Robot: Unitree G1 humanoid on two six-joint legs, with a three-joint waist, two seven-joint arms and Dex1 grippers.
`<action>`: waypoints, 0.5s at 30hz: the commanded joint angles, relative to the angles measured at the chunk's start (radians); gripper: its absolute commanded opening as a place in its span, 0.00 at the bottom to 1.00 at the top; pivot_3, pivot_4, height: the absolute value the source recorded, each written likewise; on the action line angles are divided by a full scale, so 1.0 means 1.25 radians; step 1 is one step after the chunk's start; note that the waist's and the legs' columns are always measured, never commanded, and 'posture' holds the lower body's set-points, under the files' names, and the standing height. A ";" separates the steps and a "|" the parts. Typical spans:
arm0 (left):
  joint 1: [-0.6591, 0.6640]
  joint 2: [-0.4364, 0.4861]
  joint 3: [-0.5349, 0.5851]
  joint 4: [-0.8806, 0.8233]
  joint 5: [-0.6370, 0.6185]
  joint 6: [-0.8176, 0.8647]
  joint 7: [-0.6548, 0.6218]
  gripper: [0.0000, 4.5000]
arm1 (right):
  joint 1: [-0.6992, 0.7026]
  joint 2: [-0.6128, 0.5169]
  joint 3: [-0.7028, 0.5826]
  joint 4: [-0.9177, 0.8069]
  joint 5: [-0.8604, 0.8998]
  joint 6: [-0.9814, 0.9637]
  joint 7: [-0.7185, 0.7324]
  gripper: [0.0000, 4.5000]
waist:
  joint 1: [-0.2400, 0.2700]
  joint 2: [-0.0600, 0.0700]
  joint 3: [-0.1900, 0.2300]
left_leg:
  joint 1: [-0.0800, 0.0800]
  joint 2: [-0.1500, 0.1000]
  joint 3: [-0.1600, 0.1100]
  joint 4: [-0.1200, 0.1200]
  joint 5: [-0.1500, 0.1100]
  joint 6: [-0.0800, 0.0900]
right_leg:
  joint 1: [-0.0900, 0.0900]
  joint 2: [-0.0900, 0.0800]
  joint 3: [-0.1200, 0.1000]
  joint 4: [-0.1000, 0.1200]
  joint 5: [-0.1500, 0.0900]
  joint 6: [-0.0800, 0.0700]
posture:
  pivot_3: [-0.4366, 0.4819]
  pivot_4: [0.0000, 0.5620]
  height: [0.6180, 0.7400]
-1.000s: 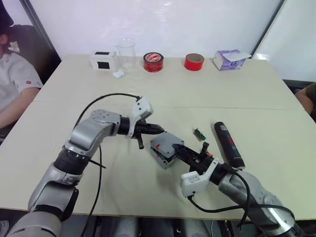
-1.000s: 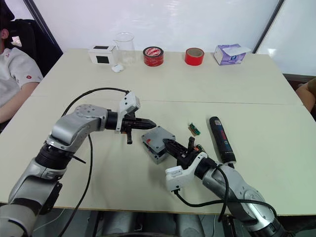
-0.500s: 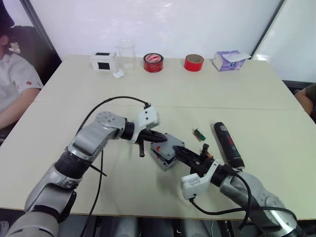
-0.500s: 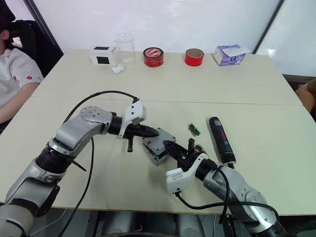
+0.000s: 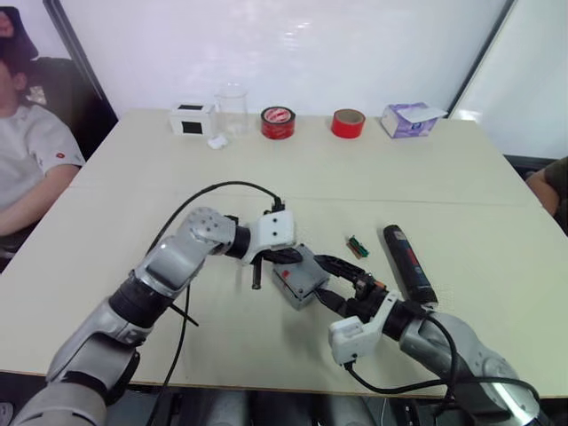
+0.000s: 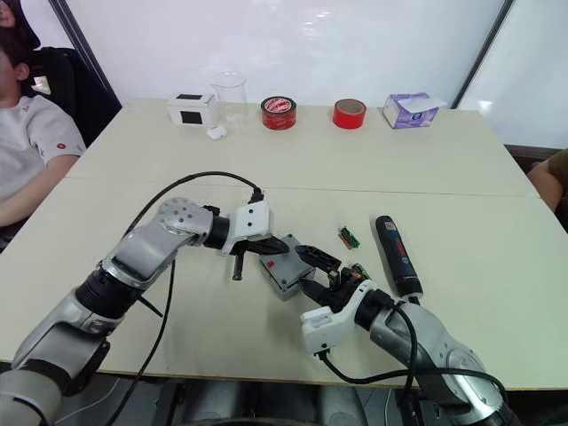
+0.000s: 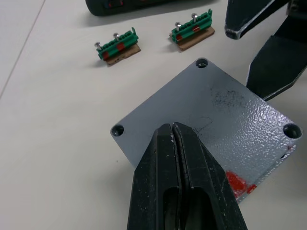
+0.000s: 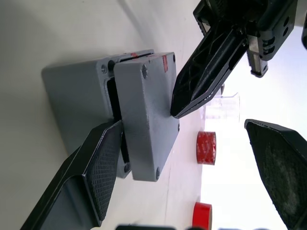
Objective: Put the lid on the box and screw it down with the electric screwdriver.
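The grey box [image 8: 76,91] lies on the table between my two grippers, a red mark on its side. The lid [image 7: 216,115] sits on the box, a little offset, with a gap at one edge in the right wrist view. My left gripper [image 7: 173,127] is shut, and its tip presses on the lid's top face. My right gripper [image 5: 327,280] is open with its fingers [image 8: 96,172] spread on either side of the lid's near edge; one finger is close beside the gap. The electric screwdriver [image 5: 408,264], black with red markings, lies on the table to the right of the box.
Two small green terminal blocks [image 7: 118,46] lie between the box and the screwdriver. At the table's far edge stand a white box with a black square [image 5: 190,118], a clear beaker [image 5: 231,106], two red tape rolls [image 5: 278,122] and a purple tissue box [image 5: 408,118]. A person [image 5: 27,151] sits at the left.
My right gripper has opened and let go of the lid. My left gripper moved right onto the lid's top.
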 commanded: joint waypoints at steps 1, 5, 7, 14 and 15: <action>0.057 0.003 -0.076 0.068 0.061 0.013 -0.012 0.00 | 0.032 -0.013 -0.035 -0.048 0.036 -0.025 -0.004 0.91 | 0.004 -0.001 -0.002 | 0.000 0.000 0.000 0.000 0.000 0.000 | 0.000 0.000 0.000 0.000 0.000 0.000 | 0.48 0.27 1.00; 0.067 0.000 -0.075 0.067 0.071 0.001 -0.016 0.00 | 0.058 -0.023 -0.055 -0.049 0.060 -0.045 -0.005 0.91 | 0.007 -0.001 -0.006 | 0.000 0.001 0.000 0.000 0.000 0.000 | 0.000 0.000 0.000 0.000 0.000 0.000 | 0.48 0.27 1.00; 0.072 0.000 -0.073 0.063 0.072 -0.005 -0.018 0.00 | 0.062 -0.026 -0.060 -0.044 0.068 -0.050 -0.003 0.91 | 0.007 0.000 -0.008 | 0.000 0.001 0.000 0.000 0.000 0.000 | 0.000 0.000 0.000 0.000 -0.001 0.000 | 0.48 0.27 1.00; 0.073 -0.045 -0.002 0.065 0.021 -0.014 0.011 0.00 | 0.060 -0.027 -0.074 -0.009 0.092 -0.055 0.003 0.54 | 0.009 0.002 -0.009 | 0.000 0.001 0.000 0.000 0.000 0.000 | 0.000 0.000 0.000 0.000 -0.002 -0.001 | 0.48 0.27 1.00; 0.070 -0.050 0.011 0.065 0.012 -0.012 0.008 0.00 | 0.060 -0.028 -0.075 -0.003 0.093 -0.059 0.001 0.44 | 0.009 0.001 -0.009 | 0.000 0.001 0.000 0.000 0.000 0.000 | 0.000 0.000 0.000 0.000 -0.002 -0.001 | 0.48 0.27 1.00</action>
